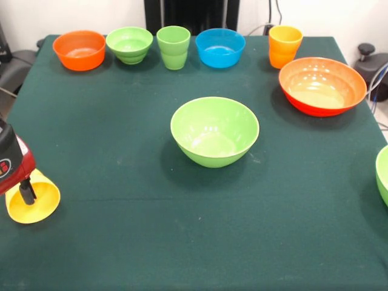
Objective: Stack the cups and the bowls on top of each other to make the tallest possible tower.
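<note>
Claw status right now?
Claw: closed on the yellow cup's rim, one finger inside; cup tipped on its side.

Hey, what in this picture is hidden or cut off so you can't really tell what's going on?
- Gripper, front view: the arm runs off the left edge; one finger shows inside the tilted yellow cup, the other is hidden, so the grip is unclear.
- Light green bowl, front view: cut by the right edge, only a sliver shows.
- Yellow cup's base: hidden behind the gripper body.
</note>
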Tool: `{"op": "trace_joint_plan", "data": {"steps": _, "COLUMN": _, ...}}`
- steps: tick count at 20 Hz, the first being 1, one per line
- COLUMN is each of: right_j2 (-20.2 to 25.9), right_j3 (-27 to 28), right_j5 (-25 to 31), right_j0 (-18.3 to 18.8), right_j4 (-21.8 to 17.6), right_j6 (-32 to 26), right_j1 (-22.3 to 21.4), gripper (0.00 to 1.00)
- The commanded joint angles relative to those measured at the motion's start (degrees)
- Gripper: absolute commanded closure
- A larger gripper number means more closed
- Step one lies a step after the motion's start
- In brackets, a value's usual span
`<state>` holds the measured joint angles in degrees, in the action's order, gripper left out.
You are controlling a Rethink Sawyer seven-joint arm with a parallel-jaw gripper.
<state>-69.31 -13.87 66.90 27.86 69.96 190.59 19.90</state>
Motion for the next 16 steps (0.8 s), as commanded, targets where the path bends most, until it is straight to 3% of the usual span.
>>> {"op": "trace_joint_plan", "data": {"steps": 1, "right_j2": 4.37, "right_j3": -6.26, "right_j5": 4.27, "right_j0": -3.15, "right_j4": -2.28, "right_j6": 8.35, "right_j1": -2.26, "gripper": 0.0}}
{"op": "trace_joint_plan", "data": {"steps": 16, "right_j2": 11.02, "right_j3": -17.16, "right_j5": 3.27, "right_j0": -5.57, "right_j4": -7.13, "right_j6": 0.58, "right_j1": -8.36, "gripper": 0.0}}
